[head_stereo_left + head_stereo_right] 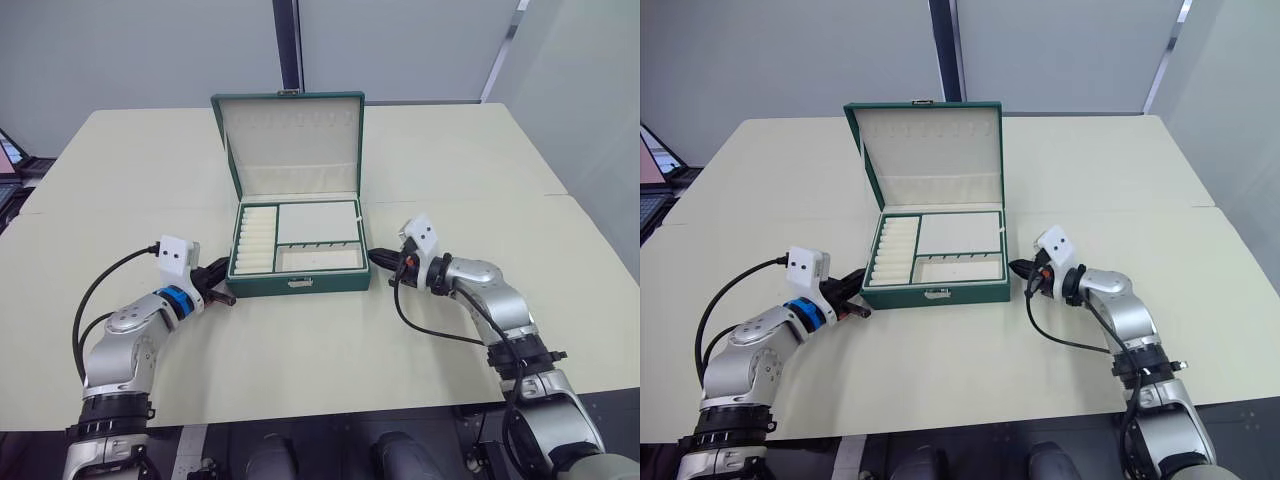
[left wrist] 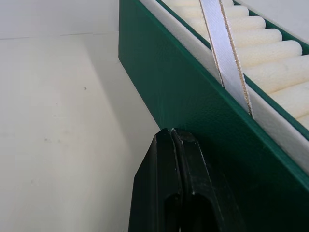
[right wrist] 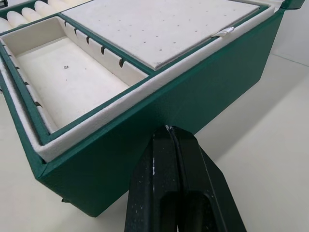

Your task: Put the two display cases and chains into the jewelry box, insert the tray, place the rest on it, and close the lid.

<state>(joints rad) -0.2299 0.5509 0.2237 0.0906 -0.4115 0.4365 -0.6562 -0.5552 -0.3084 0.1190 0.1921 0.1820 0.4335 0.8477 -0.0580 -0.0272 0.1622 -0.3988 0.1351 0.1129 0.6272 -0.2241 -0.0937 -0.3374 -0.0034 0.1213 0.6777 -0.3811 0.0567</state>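
Jewelry box (image 1: 297, 283) stands in the middle of the pale worktop (image 1: 330, 350), and we see its lid (image 1: 290, 143) raised upright behind it, with the cream lining facing us. Inside the box sits the tray (image 1: 316, 221), level with the rim. The tray has a ribbed ring-slot section (image 1: 256, 240) on the robot's left side, a flat dotted pad at the back and a shallow compartment at the front. In the right wrist view we notice one very small silver piece (image 3: 66, 67) lying on the floor of this front compartment; we cannot tell what it is. A white ribbon (image 2: 223, 48) runs over the left edge of the box.

We see our left end effector (image 1: 222, 295) at the left front corner of the box, just beside the green wall. Its two black fingers (image 2: 169, 193) are pressed together and hold nothing. Our right end effector (image 1: 380, 258) is at the right side wall of the box, near the front corner. Its fingers (image 3: 169, 188) are also pressed together, with nothing between them. Whether the tips really touch the wall, we cannot tell. The small metal latch (image 1: 299, 282) is on the front wall, between the two end effectors.
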